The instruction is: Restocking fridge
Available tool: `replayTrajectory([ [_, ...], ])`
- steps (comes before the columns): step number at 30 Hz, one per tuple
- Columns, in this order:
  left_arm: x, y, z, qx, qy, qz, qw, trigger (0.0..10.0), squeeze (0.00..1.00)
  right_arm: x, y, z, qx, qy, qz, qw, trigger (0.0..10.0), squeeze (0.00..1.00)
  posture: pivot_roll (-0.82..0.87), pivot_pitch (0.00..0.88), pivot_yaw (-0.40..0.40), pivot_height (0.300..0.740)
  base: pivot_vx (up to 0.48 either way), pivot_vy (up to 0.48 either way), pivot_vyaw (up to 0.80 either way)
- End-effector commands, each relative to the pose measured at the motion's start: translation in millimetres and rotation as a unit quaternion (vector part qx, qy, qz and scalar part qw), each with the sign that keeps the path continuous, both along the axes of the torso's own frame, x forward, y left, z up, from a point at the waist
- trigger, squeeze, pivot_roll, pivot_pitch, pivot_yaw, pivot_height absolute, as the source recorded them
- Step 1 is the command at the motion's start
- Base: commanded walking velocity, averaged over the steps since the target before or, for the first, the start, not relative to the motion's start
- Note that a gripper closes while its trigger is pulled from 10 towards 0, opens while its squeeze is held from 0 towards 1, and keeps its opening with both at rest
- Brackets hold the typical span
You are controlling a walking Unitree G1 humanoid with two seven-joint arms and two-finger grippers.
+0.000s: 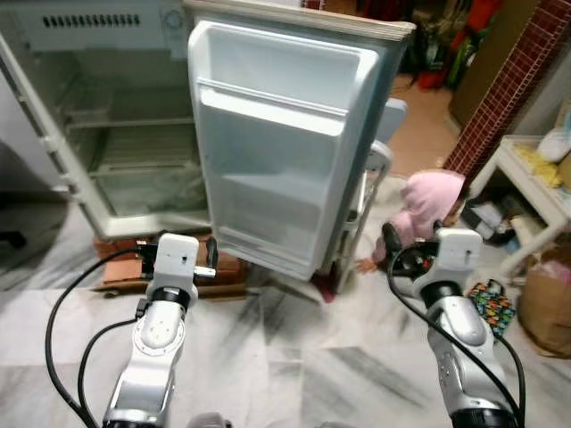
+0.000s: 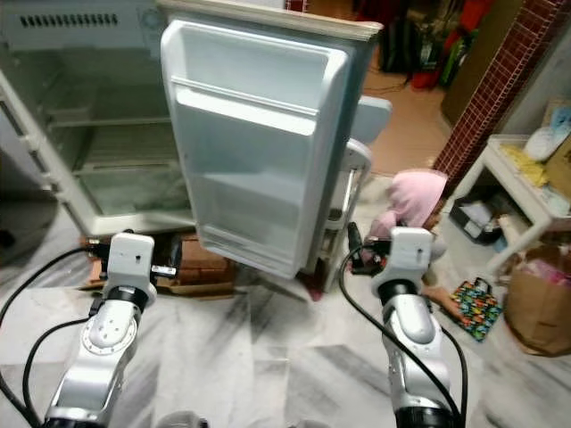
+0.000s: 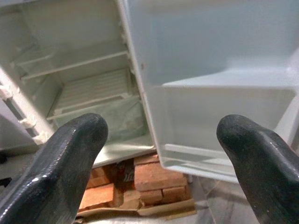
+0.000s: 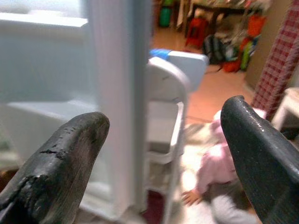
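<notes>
Both my left gripper point(image 3: 159, 154) and right gripper point(image 4: 163, 154) are hanging spread and empty before the far, open, bare white fridge point(image 1: 107, 134), so I am judging fetching stock comes next.

A person in a pink hood point(image 1: 431, 201) crouches on the marble floor point(image 1: 294, 357) beside a white chair point(image 1: 375, 169). Bricks point(image 3: 154, 179) sit on cardboard. A brown paper bag point(image 1: 546, 308) stands near a white shelf point(image 1: 526, 183).
</notes>
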State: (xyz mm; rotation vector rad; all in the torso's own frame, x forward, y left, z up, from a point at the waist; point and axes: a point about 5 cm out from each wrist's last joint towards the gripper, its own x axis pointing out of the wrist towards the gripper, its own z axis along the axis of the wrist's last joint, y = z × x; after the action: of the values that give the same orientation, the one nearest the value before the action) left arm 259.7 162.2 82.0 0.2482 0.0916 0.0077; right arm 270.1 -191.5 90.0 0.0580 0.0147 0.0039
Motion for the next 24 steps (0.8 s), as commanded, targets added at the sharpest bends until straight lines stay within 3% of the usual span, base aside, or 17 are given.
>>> replayTrajectory([
  [1,0.0,7.4,2.2,0.006,-0.001,0.01,1.0,10.0,0.0,2.7,8.5,3.7,0.012,-0.01,0.016,1.0,10.0,0.0,0.06,0.027,-0.033,0.74,0.3,-0.371,0.0],
  [8,-1.0,7.5,3.6,-0.002,-0.015,0.03,0.999,10.0,0.0,1.6,8.9,5.6,0.009,-0.017,0.024,1.0,10.0,0.0,0.06,0.029,-0.031,0.74,0.169,-0.191,0.0],
  [17,-7.7,9.8,5.7,-0.016,-0.02,0.028,0.999,10.0,0.0,-2.1,10.1,1.8,0.023,-0.012,0.017,1.0,10.0,0.0,0.06,0.033,-0.027,0.74,0.0,0.0,0.46],
  [24,-9.7,8.6,6.2,-0.021,-0.023,0.025,0.999,10.0,0.0,-1.2,7.4,1.5,0.024,-0.013,0.013,1.0,10.0,0.0,0.07,0.036,-0.027,0.74,0.321,0.0,0.0],
])
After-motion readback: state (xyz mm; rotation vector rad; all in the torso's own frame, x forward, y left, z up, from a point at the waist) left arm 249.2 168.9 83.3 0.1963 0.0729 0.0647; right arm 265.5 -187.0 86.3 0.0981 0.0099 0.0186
